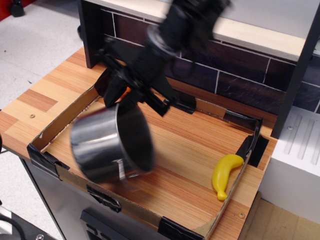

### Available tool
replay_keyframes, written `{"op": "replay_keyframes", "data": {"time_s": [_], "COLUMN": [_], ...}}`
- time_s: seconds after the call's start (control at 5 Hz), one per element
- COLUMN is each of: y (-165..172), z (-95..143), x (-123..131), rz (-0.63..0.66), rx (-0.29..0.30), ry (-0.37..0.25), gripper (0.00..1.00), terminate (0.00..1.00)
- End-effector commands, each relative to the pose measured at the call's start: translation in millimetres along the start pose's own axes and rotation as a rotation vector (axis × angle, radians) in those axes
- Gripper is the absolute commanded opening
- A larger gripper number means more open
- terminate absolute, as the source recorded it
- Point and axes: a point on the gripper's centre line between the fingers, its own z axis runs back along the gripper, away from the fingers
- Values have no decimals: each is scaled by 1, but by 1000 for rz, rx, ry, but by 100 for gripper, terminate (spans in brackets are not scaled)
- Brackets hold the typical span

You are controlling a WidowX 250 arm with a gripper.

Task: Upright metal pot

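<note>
1. Single view, the pot: the metal pot (111, 145) is in the near-left part of the cardboard tray (235, 192), tilted partway between lying and standing, mouth turned to the right and upward. It is motion-blurred.
2. The gripper (131, 96) sits at the pot's far rim and appears clamped on it, though blur hides the exact contact.
3. Step: the tipping seems in progress. Next, the rim must be swung on up until the base sits flat on the tray floor, then released.
4. Around: a banana (223, 175) lies at the near-right wall, well apart. Something orange (128, 90) peeks behind the gripper. The near-left tray wall is close to the pot's base and could catch it.
</note>
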Motion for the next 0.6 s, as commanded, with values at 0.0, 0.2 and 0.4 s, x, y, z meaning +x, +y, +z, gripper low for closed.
{"op": "replay_keyframes", "data": {"time_s": [0.0, 0.2, 0.4], "y": [22, 25, 25], "z": [32, 21, 6], "x": [13, 24, 32], "rz": [-122, -194, -273], "rx": [-315, -391, -456], "ry": [-208, -264, -342], "gripper": [0, 0, 0], "terminate": [0, 0, 0]}}
